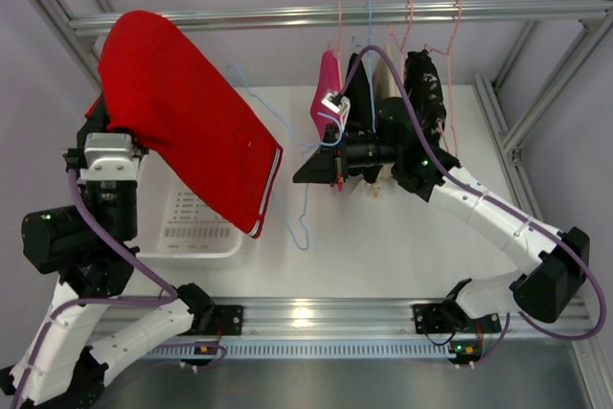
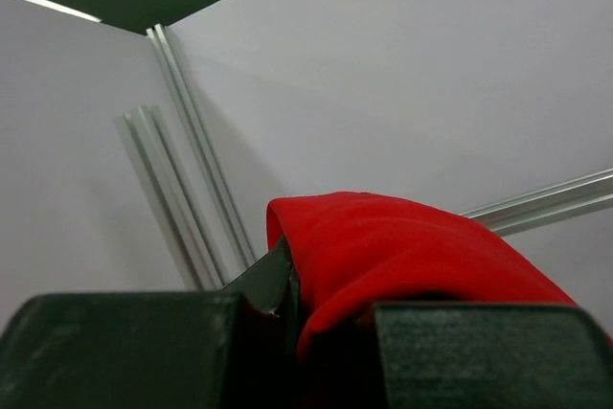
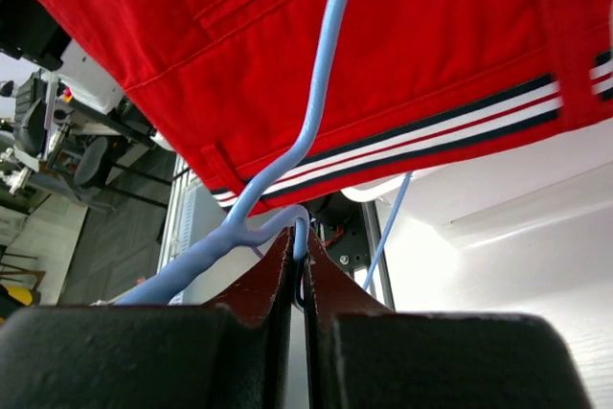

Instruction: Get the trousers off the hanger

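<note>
Right claw (image 3: 299, 241) clamped on the hanger (image 3: 330, 45), left claw (image 2: 292, 299) pinching the trousers (image 1: 182, 112).

Both claws are pressed together on their loads: the right on light-blue wire, the left on a fold of red cloth held high over the left side of the desk (image 1: 402, 246). From the right claw the trousers lie leftward, their long axis slanting from the left claw's raised grip down to the striped hem just beside the wire. Whether wire sits under the cloth I cannot tell; I judge the arms must part along that axis, the left carrying the cloth away.
</note>
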Controlling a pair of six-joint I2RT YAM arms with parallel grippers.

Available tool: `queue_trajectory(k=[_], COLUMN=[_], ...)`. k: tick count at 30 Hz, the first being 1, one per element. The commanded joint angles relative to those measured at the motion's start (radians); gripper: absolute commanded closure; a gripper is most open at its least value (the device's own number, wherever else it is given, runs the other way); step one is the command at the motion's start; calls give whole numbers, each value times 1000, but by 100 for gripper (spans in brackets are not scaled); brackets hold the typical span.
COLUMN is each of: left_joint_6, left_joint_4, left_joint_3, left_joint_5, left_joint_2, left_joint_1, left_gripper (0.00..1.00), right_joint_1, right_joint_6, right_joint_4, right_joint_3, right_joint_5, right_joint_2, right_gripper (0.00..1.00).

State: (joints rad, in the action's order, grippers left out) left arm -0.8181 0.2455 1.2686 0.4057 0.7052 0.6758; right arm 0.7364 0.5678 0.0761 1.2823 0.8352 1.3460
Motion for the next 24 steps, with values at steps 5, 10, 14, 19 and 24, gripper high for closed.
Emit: queue_trajectory(k=[5,10,14,19,24], left_joint_6=[-46,37,82,-48,-295], left_joint_4=[132,84,26,61,166], left_joint_3=[142,314,452,444,220], left_joint_5=[41,24,1,-28,-41], left_joint_2=[8,85,163,180,65], left_joint_1=[4,5,8,30,158], left_gripper=[100,100,100,100,100], right_joint_1=[-15,-15,-15,-11,9], right_joint_6=[-34,-39,-13,21,15], right_joint_4=[8,25,30,-2,-9], right_joint_3=[14,0,32,61,58], right_joint_5=[-31,-85,-126,-119,-105], right_joint_2=[-12,22,82,116,94], right_gripper=[100,100,100,100,100])
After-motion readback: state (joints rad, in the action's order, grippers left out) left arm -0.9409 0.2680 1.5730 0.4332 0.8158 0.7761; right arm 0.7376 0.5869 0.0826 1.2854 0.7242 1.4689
